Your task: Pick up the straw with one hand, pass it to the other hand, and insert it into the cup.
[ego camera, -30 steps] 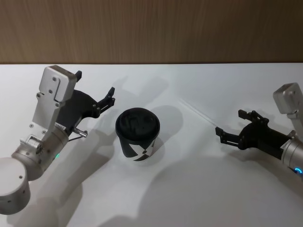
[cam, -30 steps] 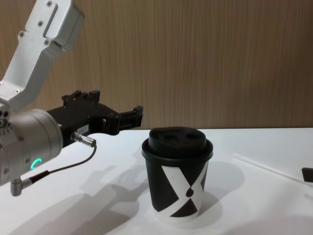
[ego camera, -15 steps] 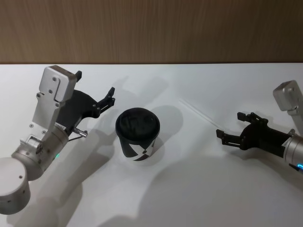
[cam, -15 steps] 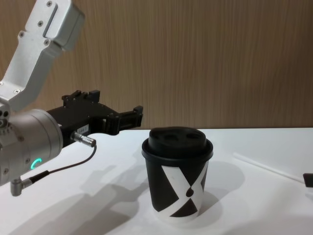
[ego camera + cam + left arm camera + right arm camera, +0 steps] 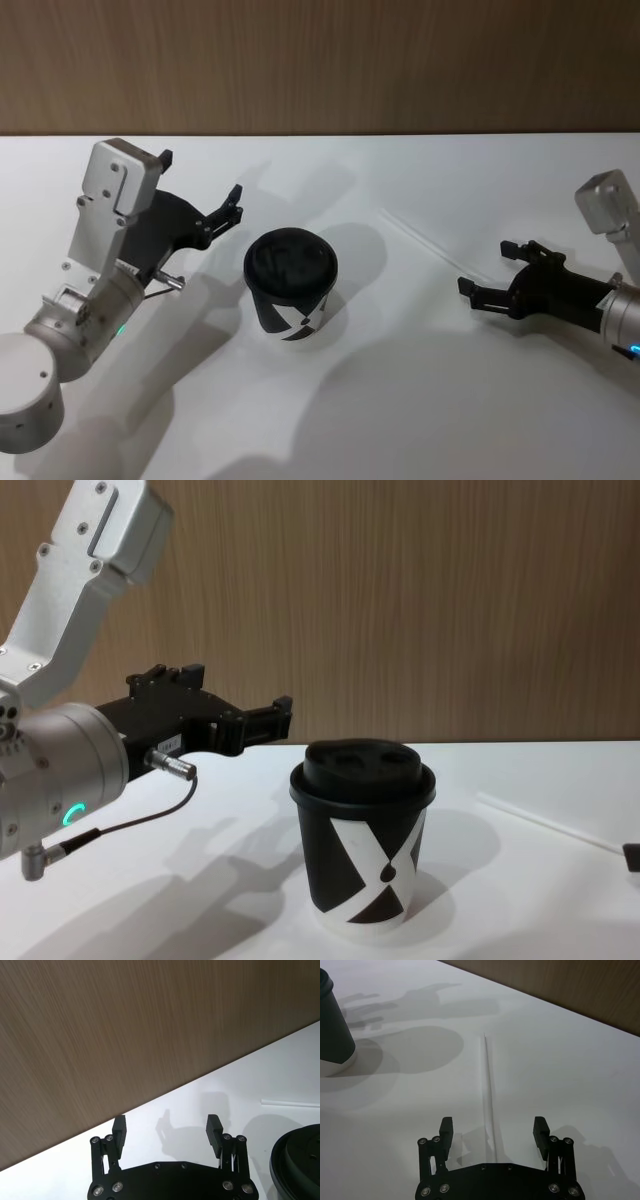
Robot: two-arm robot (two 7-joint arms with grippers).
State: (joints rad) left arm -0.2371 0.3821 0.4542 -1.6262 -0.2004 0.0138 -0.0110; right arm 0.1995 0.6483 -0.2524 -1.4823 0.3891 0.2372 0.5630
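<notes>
Wood wall at the back, white surface in front.

Right fingers spread wide, holding nothing. Low down near the right edge of the surface, one on each side of the near end of the straw. Not touching it yet, as far as can be told.

Left fingers spread wide too, holding nothing. Up in the air on the left side, just beside the cup.

Straw lying flat on the surface, to the right of the cup and apart from it. Long way running on a slant. Far end toward the back edge and a bit toward the cup, near end toward the right edge, aimed in between the right fingers.

Cup standing upright near the middle of the surface, lid on.

Could go wrong:
- Very thin and flat on the surface, so easy to shut above it and miss.
- Could bump it first and make it roll or spin away.
- Grabbing only the tip could let the long part swing, making the pass to the left fingers hard.
- Might slip and drop at the pass.
- Later, lid opening likely small, so easy to poke beside it or knock the cup over.
</notes>
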